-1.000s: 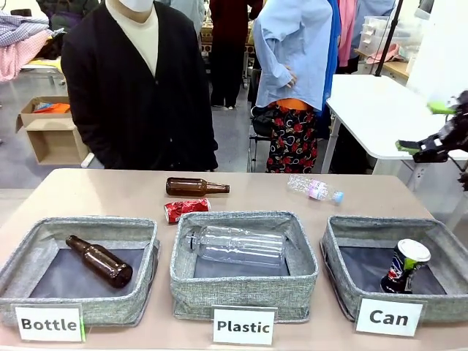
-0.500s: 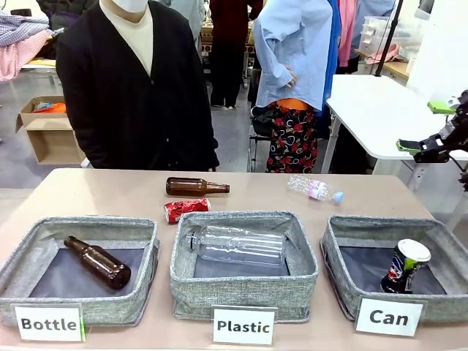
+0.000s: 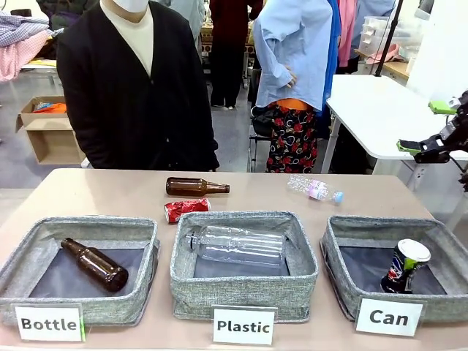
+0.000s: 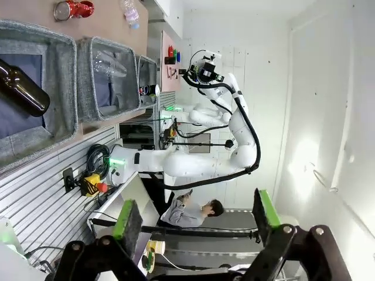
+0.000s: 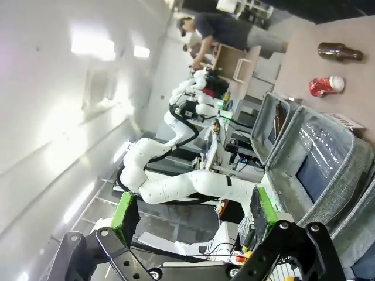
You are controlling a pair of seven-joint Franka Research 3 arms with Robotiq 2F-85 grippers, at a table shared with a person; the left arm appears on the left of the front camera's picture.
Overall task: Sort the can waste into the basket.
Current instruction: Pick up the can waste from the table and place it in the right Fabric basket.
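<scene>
right gripper (image 3: 425,128): jaws spread, nothing held, raised past the table (image 3: 110,194) edge.
left gripper (image 4: 196,213): jaws spread, empty.
red can (image 3: 186,210): crushed, laid on the table just behind the middle bin (image 3: 245,292). judged light, thin-walled, slippery; best taken across its flattened body.
dark can (image 3: 404,266): already in the basket (image 3: 333,252).
signs (image 3: 388,316): "bottle", "plastic", "can" are read.

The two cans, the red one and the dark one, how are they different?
The red can is squashed; the dark can keeps its round shape. The red can lies on its side on the table; the dark can stands tilted inside the Can basket. Both are small metal drink cans.
</scene>
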